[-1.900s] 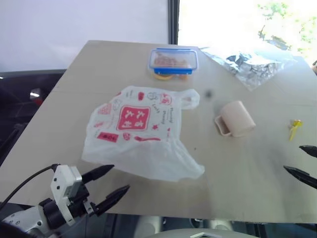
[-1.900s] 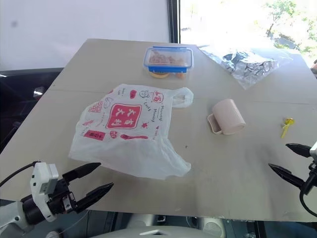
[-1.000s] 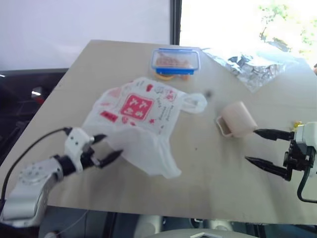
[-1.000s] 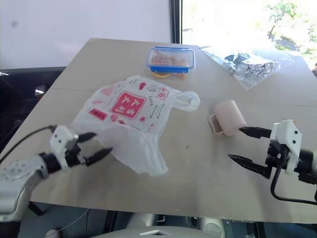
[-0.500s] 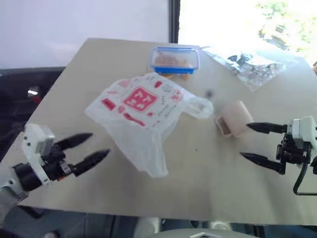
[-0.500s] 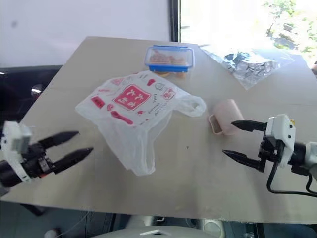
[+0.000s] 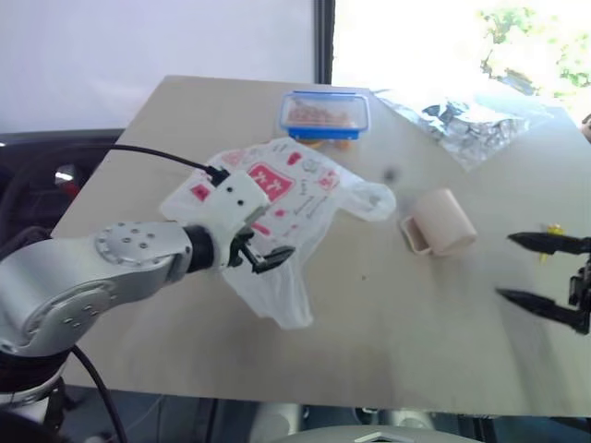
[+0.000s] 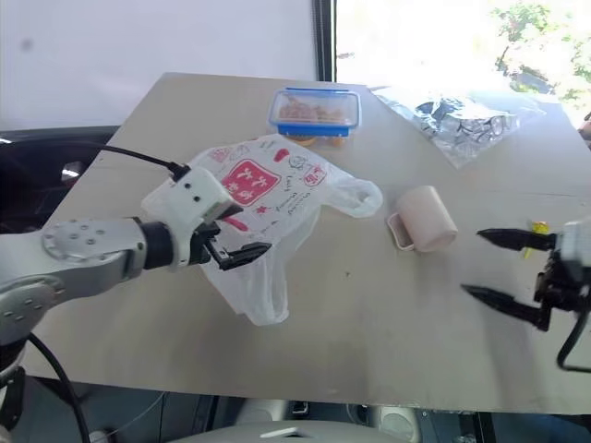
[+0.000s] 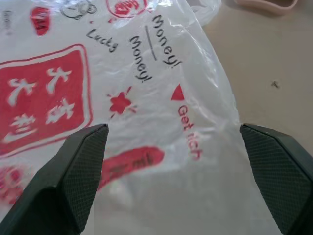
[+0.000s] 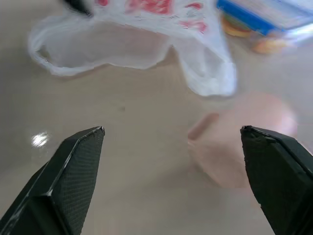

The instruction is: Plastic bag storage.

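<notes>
The left gripper (image 8: 242,245) hangs over the near half of the plastic bag (image 8: 268,198), its two black fingers spread apart with nothing between them; whether a fingertip touches the film cannot be told. In the left wrist view both fingers (image 9: 73,176) frame the bag's printed face, with the red star and red lettering between them.

The right gripper (image 8: 503,268) stands at the right side of the table (image 8: 388,341), above the bare surface, fingers wide apart and empty. It lies near the beige cup (image 8: 425,218) without touching it.

The plastic bag lies crumpled on the table left of centre, logo side up. One handle loop (image 8: 355,196) reaches toward the beige cup, which lies on its side just beside that loop. A narrow tail of the bag (image 8: 263,300) runs toward the near edge.

Behind the bag, a clear food container with a blue lid rim (image 8: 314,111) holds orange-brown contents. A crinkled silvery clear bag (image 8: 462,115) lies at the far right. A small yellow object (image 8: 536,226) lies near the right edge
</notes>
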Tool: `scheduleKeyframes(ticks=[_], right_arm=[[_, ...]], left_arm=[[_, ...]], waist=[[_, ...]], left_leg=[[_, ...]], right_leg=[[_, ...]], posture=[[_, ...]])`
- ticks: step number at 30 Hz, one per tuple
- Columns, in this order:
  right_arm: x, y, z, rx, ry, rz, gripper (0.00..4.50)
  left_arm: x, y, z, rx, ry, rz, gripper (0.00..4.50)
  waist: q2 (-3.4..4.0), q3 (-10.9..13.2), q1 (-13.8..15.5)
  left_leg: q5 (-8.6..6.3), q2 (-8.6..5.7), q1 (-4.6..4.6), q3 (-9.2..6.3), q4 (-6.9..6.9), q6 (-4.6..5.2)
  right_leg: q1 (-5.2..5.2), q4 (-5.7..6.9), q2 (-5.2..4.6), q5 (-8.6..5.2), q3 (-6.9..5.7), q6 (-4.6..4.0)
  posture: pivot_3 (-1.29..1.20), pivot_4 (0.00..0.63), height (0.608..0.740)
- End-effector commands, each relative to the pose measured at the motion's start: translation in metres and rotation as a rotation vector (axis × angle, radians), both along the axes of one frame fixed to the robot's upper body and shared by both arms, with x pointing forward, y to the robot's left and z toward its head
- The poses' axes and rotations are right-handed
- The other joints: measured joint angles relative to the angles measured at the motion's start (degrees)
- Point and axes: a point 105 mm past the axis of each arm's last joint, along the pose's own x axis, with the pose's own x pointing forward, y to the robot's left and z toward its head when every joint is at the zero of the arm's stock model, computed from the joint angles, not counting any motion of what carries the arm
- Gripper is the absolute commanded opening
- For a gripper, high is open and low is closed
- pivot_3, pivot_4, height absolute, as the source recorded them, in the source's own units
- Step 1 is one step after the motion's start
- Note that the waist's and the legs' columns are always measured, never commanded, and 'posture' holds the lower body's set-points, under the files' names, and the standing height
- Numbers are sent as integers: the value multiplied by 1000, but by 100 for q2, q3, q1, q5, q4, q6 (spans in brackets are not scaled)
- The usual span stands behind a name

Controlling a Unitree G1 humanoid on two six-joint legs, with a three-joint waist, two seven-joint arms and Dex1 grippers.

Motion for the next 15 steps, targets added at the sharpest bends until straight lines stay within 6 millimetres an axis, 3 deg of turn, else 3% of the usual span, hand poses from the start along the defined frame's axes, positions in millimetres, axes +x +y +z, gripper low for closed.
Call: scheduleKeyframes(ticks=[1,8,11,15], right_arm=[[-8,1,6,-20,15,57,4500],[-13,7,8,-75,-14,173,4500],[-13,11,8,-77,-16,193,4500],[-15,14,1,-84,-2,203,4500]], left_arm=[[2,-7,2,3,7,-39,4493],[16,-39,-5,110,61,-103,4493],[14,-29,-12,166,80,-105,4493],[24,-23,-33,378,26,-105,4493]], waist=[[-6,2,5],[-10,4,108],[-13,6,74],[-10,5,51]], left_leg=[[0,2,1,-1,-1,0],[-15,-6,-2,4,8,27],[-6,-4,-2,6,8,12],[-5,-1,0,4,-4,6]], right_leg=[[0,0,2,-2,-1,2],[3,-1,1,-2,0,12],[0,-1,0,-2,4,12],[-1,-1,4,-8,5,15]], posture=[[0,150,740],[0,150,740],[0,150,740],[0,150,740]])
